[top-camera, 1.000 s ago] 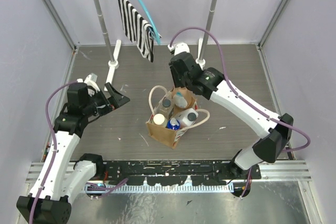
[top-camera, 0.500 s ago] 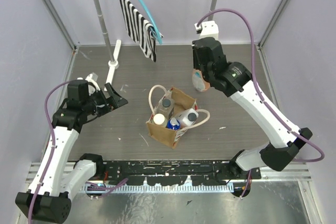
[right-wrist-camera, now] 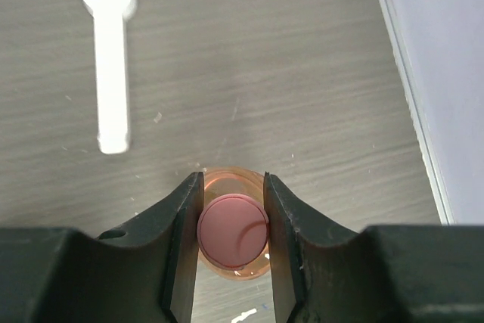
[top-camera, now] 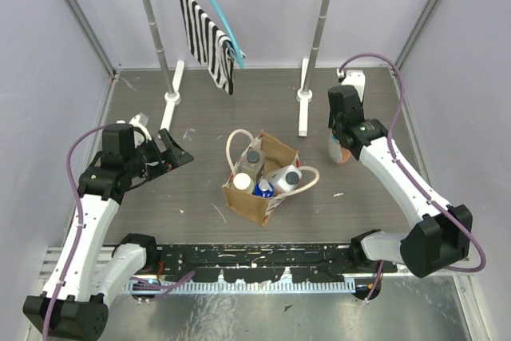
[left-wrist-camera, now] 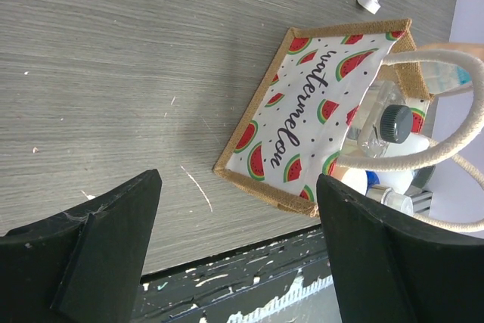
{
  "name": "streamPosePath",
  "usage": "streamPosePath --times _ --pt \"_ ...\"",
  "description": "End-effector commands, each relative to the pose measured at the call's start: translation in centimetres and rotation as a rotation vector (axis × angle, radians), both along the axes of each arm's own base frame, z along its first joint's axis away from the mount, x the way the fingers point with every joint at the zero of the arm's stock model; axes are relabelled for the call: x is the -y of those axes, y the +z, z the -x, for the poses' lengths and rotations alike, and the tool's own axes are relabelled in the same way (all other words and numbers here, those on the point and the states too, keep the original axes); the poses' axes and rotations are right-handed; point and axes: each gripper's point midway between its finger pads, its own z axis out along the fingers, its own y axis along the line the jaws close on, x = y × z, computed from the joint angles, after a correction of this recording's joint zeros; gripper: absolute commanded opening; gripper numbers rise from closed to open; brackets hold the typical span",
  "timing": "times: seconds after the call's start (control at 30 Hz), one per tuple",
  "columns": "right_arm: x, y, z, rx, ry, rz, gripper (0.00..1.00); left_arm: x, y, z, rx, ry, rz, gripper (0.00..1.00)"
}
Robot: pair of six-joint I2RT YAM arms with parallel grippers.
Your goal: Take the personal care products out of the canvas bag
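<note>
1. Right gripper [right-wrist-camera: 233, 187]: clenches the peach bottle [right-wrist-camera: 233, 231] beside its pink cap, over the table [top-camera: 200, 197], well apart from the canvas bag [top-camera: 251, 201].
2. Left gripper [left-wrist-camera: 238, 187]: hangs spread wide, grasping nothing, left of the bag.
3. Bag: holds the dark-capped bottle [top-camera: 253, 156], the white bottle [top-camera: 283, 177] and two more.

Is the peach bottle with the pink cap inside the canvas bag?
No, the right gripper holds the peach bottle well apart from the canvas bag.

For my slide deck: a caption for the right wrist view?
Right fingers clamp the peach bottle over the table.
</note>
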Motion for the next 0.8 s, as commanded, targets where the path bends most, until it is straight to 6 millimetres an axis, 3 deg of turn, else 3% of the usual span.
streamPosePath --times 0.0,0.17,0.27,0.4,0.47,0.53,0.63,0.7,0.77 --pt "0.6 5.9 -1.6 0.308 -0.067 -0.12 0.22 0.1 0.2 0.5 0.011 -0.02 -0.002 0.91" --pt "1.0 3.8 -1.7 0.28 -0.088 -0.125 0.24 0.4 -0.1 0.7 -0.004 -0.03 0.011 0.91" --pt "1.2 3.2 -1.3 0.272 -0.101 -0.124 0.55 0.3 -0.1 0.8 0.0 -0.029 0.009 0.91" --pt "2.1 4.0 -0.3 0.28 -0.137 -0.103 0.94 0.2 0.0 1.0 0.004 -0.021 0.008 0.91" --pt "2.4 5.5 0.7 0.296 -0.154 -0.054 1.0 0.2 0.1 1.0 0.004 -0.02 0.012 0.91" --pt "0.3 7.7 1.8 0.32 -0.072 -0.046 1.0 0.3 0.0 0.9 -0.002 -0.02 0.017 0.91" --pt "-7.3 10.7 3.9 0.343 0.264 -0.159 0.89 0.6 0.1 0.5 -0.006 -0.024 0.031 0.9" --pt "-11.8 10.9 5.1 0.278 0.447 -0.24 0.83 0.8 0.2 0.2 -0.009 -0.022 0.039 0.89" --pt "-14.9 9.4 5.4 0.177 0.536 -0.249 0.79 0.9 0.2 0.0 -0.018 -0.02 0.045 0.89"
